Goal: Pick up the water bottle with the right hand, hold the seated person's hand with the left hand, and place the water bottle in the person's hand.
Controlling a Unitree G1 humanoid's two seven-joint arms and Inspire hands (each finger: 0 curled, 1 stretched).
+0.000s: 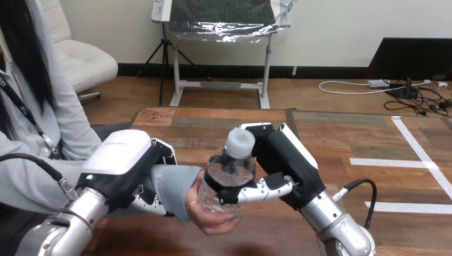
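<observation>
Head view: your right hand point(288, 160) grips the bottle point(230, 173), resting in the person's hand point(210, 220); your left hand point(122, 160) clasps their wrist point(173, 184). You are at the placing step; next, open the right hand slowly.

Looks like a robotics lab: a wooden table point(341, 133) marked with white tape strips point(394, 162).
</observation>
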